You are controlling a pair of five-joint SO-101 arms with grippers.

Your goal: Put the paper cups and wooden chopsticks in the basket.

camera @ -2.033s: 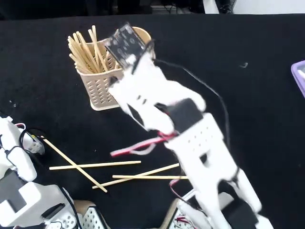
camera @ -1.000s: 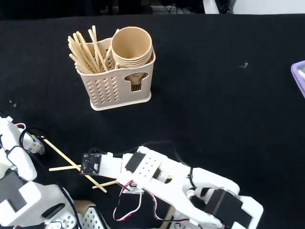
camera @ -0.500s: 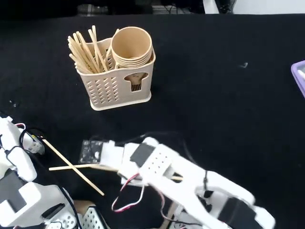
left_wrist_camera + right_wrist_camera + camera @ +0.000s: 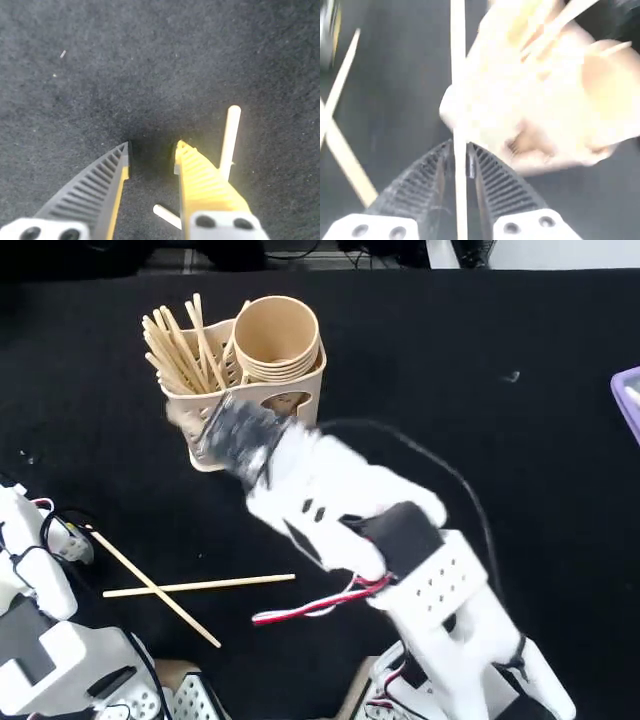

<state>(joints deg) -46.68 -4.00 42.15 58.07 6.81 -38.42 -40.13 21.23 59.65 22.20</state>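
Surface: black cloth surface (image 4: pixel 520 470) with a few pale specks; a purple object (image 4: pixel 627 400) is cut off at its right edge.
Room: beyond the far edge are dark shapes and a white patch (image 4: pixel 560 252), too dim to name.
Basket: the beige basket (image 4: pixel 300 405) stands upright at the far left, its front partly behind the right arm.
Paper cups: a nested stack of paper cups (image 4: pixel 277 335) sits in one compartment.
Chopsticks: a bundle (image 4: pixel 180 345) fills the neighbouring compartment; two loose chopsticks (image 4: pixel 200 586) lie crossed near the left arm.
Right pincer (image 4: pixel 461 145): closed on one held chopstick (image 4: pixel 458 75), just beside the basket; heavily blurred.
Left pincer (image 4: pixel 151 147): open, low over the cloth, with a chopstick end (image 4: pixel 229 135) beside its yellow finger.
Hard to tell: whether the held chopstick touches the basket.
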